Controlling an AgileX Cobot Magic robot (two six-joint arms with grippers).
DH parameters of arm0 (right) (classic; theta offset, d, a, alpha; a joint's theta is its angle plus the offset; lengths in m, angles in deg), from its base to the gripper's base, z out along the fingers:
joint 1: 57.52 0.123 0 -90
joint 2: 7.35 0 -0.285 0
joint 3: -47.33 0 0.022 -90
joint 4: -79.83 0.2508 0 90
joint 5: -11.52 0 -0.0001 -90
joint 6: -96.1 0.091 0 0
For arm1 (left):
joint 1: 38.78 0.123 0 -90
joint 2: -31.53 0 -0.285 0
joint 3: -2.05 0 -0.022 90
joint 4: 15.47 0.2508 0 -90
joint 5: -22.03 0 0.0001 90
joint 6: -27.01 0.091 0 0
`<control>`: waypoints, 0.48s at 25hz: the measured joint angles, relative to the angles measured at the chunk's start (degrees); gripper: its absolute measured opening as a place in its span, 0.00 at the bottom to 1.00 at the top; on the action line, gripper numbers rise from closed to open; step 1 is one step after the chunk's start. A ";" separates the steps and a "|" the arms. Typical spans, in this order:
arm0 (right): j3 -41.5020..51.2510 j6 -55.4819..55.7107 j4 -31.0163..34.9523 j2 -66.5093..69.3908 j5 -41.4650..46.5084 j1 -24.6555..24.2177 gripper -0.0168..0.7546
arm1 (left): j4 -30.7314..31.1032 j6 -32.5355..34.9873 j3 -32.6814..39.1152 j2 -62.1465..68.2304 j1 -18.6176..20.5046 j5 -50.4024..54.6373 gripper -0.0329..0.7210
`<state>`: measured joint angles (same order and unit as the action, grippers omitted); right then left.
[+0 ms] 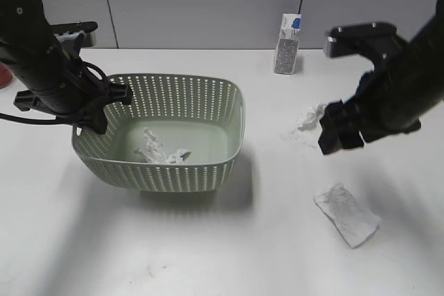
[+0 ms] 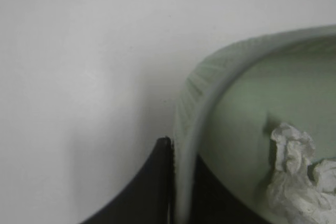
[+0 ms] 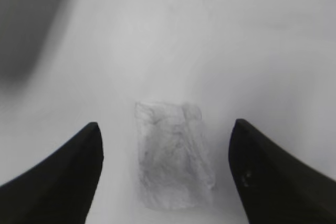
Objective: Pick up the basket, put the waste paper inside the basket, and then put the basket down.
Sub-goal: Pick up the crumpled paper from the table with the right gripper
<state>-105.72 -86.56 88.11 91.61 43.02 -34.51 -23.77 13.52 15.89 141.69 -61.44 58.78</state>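
Note:
The pale green slotted basket [image 1: 208, 112] is tilted, its left side held up by my left gripper [image 1: 94, 117], which is shut on the left rim [image 2: 186, 145]. One twisted piece of waste paper [image 1: 158, 149] lies inside the basket and shows in the left wrist view [image 2: 296, 174]. A second twisted piece [image 1: 309, 117] lies on the table beside my right arm. A flatter piece [image 1: 347, 214] lies on the table at the front right. My right gripper [image 1: 338, 133] is open and hovers above that flat piece [image 3: 173, 153], which shows between its fingers.
An upright white-grey carton with a blue top [image 1: 287, 44] stands at the back of the white table [image 1: 229, 240]. A red object [image 1: 3, 74] peeks in at the far left edge.

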 joint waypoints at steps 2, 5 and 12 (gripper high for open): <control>6.44 0.00 0.00 0.04 -6.40 0.00 0.79 | 0.00 -0.02 0.00 0.00 0.00 0.06 0.05; 13.80 0.00 0.00 1.37 -15.44 0.00 0.79 | -0.04 -0.02 0.00 0.00 0.00 0.06 0.05; 18.19 0.00 0.00 5.03 -27.37 0.00 0.76 | -0.04 -0.02 0.00 0.00 0.00 0.24 0.05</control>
<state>-87.53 -86.56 88.11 96.64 15.65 -34.51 -23.80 13.49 15.89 141.69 -61.44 59.01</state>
